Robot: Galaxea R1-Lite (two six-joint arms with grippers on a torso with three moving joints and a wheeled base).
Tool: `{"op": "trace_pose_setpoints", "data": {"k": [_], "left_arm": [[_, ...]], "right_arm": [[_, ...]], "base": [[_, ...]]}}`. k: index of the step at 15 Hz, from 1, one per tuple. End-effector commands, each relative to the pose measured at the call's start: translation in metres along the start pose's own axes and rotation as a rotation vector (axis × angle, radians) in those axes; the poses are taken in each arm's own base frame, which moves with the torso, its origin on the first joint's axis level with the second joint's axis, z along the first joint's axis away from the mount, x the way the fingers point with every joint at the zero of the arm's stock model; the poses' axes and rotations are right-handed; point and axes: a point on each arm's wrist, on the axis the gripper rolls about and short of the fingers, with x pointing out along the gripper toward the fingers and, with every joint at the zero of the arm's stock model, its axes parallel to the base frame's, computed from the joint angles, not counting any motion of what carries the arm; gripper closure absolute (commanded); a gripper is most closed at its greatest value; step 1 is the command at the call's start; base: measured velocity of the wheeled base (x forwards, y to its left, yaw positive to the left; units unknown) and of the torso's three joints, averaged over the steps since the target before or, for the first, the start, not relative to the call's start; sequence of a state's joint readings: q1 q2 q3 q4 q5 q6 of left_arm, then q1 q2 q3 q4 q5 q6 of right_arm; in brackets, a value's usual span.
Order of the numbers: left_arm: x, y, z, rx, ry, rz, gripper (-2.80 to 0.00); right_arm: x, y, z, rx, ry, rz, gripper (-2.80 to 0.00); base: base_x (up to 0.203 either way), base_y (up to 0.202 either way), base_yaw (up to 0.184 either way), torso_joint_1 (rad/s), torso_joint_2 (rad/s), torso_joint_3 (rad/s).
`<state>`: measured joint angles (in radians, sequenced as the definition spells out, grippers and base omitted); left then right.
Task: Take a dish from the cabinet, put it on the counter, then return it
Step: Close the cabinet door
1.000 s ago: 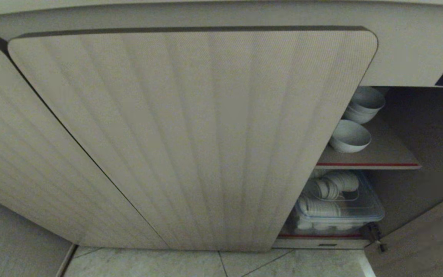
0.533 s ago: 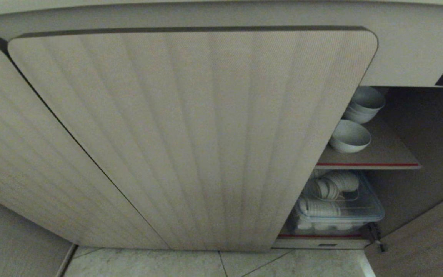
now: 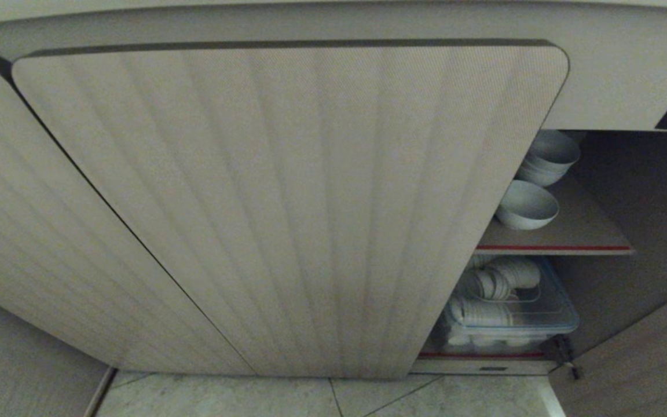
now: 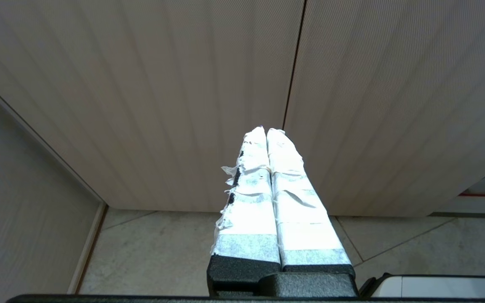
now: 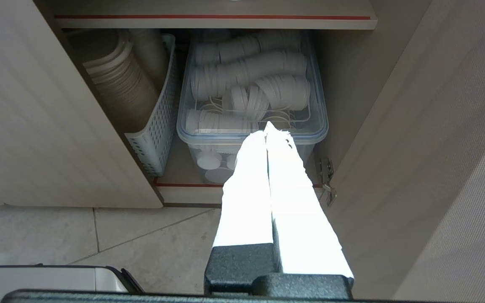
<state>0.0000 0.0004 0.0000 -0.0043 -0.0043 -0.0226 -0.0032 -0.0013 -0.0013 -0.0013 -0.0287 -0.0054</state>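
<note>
Head view: small round white ceramic bowl [image 3: 526, 204] waits at three o'clock inside the ribbed beige cabinet [image 3: 287, 208], reachable; left gripper [image 4: 266, 131] and right gripper [image 5: 266, 128] pressed closed, empty.

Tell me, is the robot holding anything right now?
Nothing: the left gripper and right gripper both have their jaws pressed together, empty.

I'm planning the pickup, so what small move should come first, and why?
Probably open the right gripper and raise it toward the single white bowl on the upper shelf. Its fingers are shut and empty, facing the clear bin on the lower level; the left gripper faces closed doors.
</note>
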Motion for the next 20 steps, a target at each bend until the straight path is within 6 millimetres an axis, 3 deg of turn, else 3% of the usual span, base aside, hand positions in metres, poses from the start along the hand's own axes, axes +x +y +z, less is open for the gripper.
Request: {"op": "trace_pose_setpoints", "data": {"k": [1, 20], "left_arm": [[0.0000, 0.0000, 0.0000, 0.000, -0.001, -0.001, 0.00], [0.0000, 0.0000, -0.0001, 0.000, 0.001, 0.000, 0.00]], "right_arm": [[0.0001, 0.0000, 0.0001, -0.001, 0.001, 0.000, 0.00], [0.0001, 0.0000, 0.0001, -0.001, 0.001, 0.000, 0.00]], "base": [[0.000, 0.000, 0.000, 0.000, 0.00, 0.000], [0.000, 0.000, 0.000, 0.000, 0.00, 0.000]]}}
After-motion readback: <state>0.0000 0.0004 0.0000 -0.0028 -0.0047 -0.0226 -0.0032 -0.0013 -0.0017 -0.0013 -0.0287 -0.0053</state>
